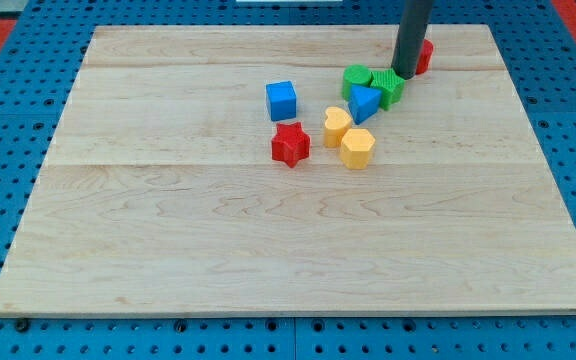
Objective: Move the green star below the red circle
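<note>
Pale wooden table top (268, 250) lies on a blue pegboard. Near its top edge, right of centre, the green star (392, 87) sits just beside my tip (405, 76), which has no jaws. Behind the rod the red circle (424, 55) is partly hidden. A second green block (356, 78) and a blue triangle (364, 103) touch the star's left side. Lower lie two yellow blocks (338, 126) (358, 147), a red star (290, 144) and a blue cube (281, 100).
</note>
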